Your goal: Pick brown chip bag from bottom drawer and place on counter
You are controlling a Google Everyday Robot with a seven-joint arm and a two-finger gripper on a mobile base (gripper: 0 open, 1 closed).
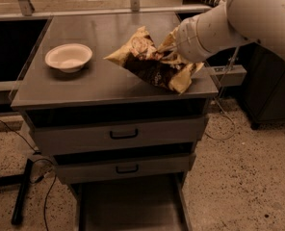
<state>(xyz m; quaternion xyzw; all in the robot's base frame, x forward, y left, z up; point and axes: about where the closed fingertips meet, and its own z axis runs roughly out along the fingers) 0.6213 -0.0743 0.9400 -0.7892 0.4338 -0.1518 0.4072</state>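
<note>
The brown chip bag (154,66) looks light, crinkly and slippery, and its contents would probably crush under a squeeze at the middle, so a pinch on a sealed edge suits it best. It is dark brown with tan-yellow edges and pictured chips. The gripper (174,44), at the bag's 2 o'clock end, is clamped on that crumpled edge. It holds the bag tilted over the surface (109,88), at 3 o'clock from the white bowl (68,57).
</note>
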